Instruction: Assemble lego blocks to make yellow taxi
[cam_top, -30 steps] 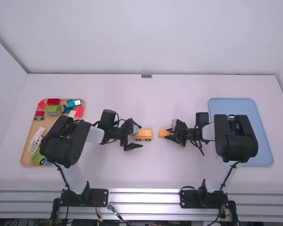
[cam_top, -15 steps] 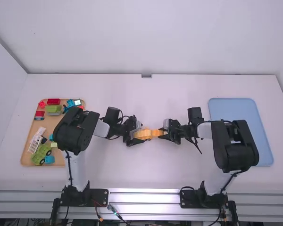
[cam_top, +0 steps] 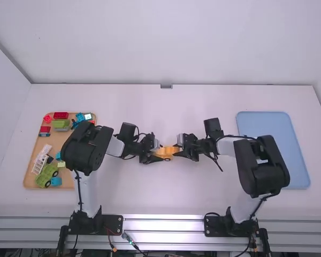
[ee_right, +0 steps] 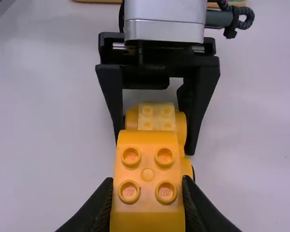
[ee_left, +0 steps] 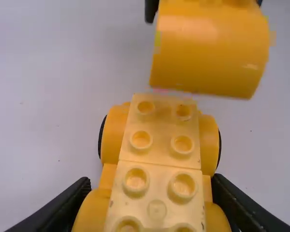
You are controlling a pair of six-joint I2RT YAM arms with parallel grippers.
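Well inside the white table's (cam_top: pixel 166 193) edges, a wheeled yellow plastic base (ee_left: pixel 159 150) is clenched by left gripper (cam_top: pixel 159 153), rounded yellow plastic block (ee_right: pixel 147 175) by right gripper (cam_top: pixel 178 150).

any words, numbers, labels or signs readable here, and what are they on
Upper block: the studs carry a small raised maker's mark, a brand name, so not quoted.
Car base: any print on the studs is too faint to read.
No other text can be made out.
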